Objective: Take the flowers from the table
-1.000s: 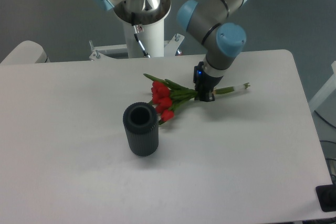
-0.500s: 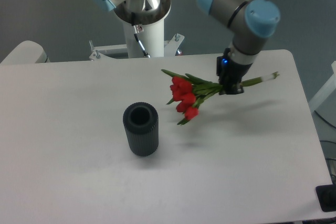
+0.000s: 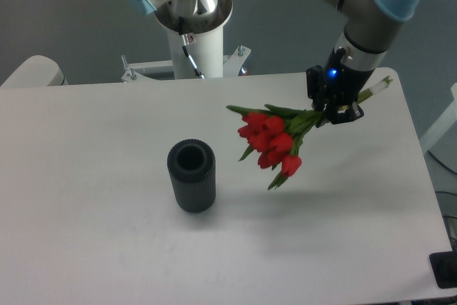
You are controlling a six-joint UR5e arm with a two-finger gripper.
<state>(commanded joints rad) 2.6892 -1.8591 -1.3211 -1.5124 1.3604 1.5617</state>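
1. Red blooms mark the flowers in the single fixed camera view: the bunch hangs in the air above the table, clear of its surface, with a soft shadow on the white top below and to the right of the blooms. Judged from this, the pick-up is essentially done; the flowers no longer rest on the table.

2. The gripper is clamped on the green stems near the middle of their length. The blooms and leaves droop down and to the left of the fingers, while the pale stem end sticks out up and to the right behind the wrist. The jaws stand narrow, closed around the stems.

3. What is left, as far as can be judged: only holding the bunch securely, since the task asks for nothing beyond the lift. The grip sits on thin stems with the heavier blooms hanging to one side, so the bunch could swivel or slip.

4. Counts: one bunch of flowers, with perhaps five or six red heads, too tightly clustered to count with certainty; one dark ribbed vase standing upright on the table, well left of the flowers and untouched; one arm with one gripper; one white mounting column behind the table's far edge.
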